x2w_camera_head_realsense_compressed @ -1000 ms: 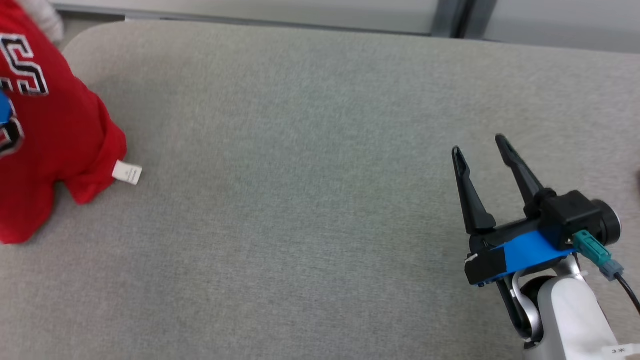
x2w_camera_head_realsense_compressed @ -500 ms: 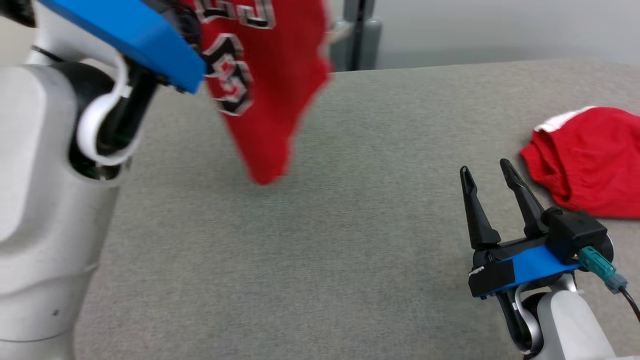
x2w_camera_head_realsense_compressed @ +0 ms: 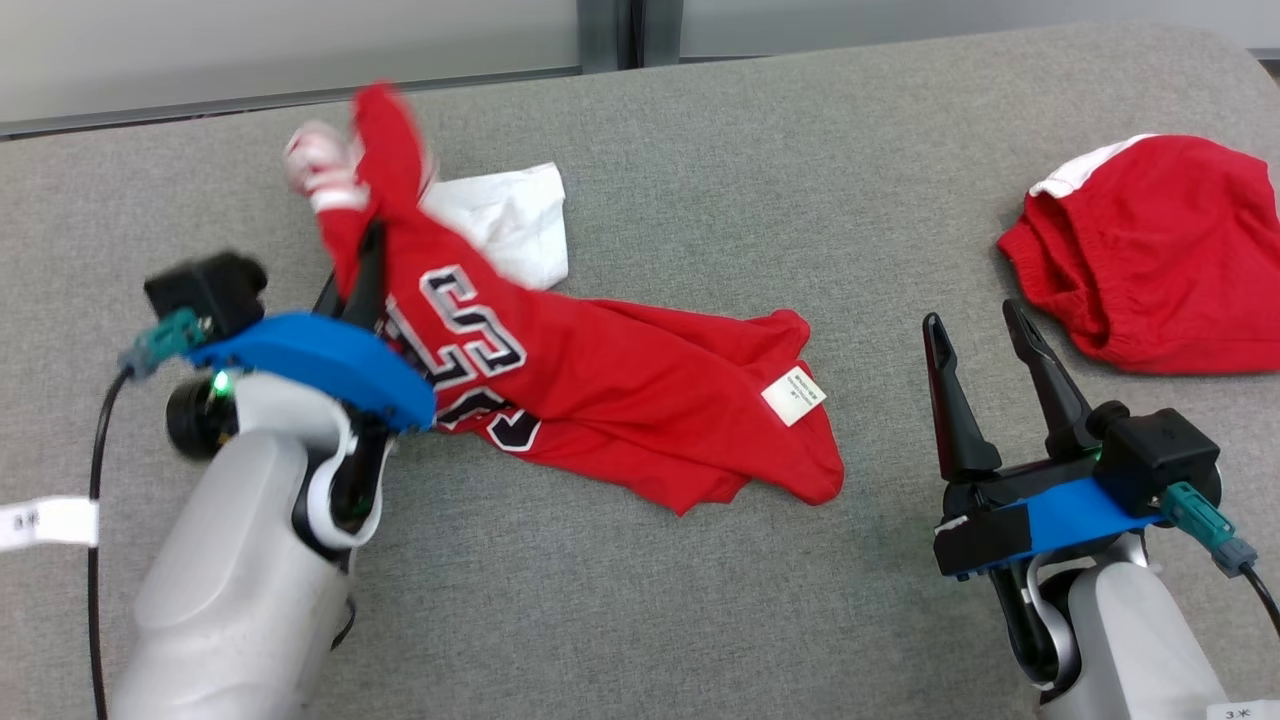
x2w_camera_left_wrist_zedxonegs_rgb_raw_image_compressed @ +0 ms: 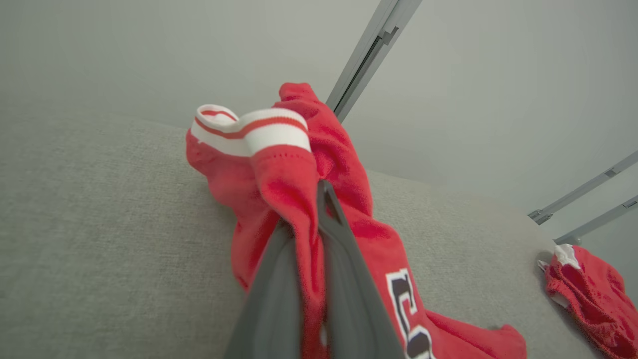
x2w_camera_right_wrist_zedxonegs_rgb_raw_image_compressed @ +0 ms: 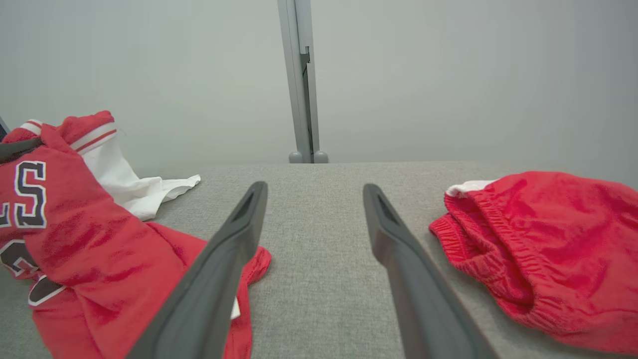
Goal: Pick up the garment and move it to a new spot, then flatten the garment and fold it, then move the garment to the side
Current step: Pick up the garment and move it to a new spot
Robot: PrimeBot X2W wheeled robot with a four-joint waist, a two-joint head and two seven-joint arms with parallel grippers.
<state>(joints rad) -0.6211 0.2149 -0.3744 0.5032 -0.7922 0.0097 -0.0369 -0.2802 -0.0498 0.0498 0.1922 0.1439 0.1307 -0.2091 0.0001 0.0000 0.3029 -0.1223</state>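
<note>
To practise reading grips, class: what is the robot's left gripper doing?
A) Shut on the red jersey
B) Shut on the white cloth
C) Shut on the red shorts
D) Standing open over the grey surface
A: in the left wrist view the left gripper has its fingers pinched together on a fold of the red jersey.

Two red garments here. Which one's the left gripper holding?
The lettered red jersey, pinched in the left gripper near its striped cuff. The plain red shorts lie apart at the right.
</note>
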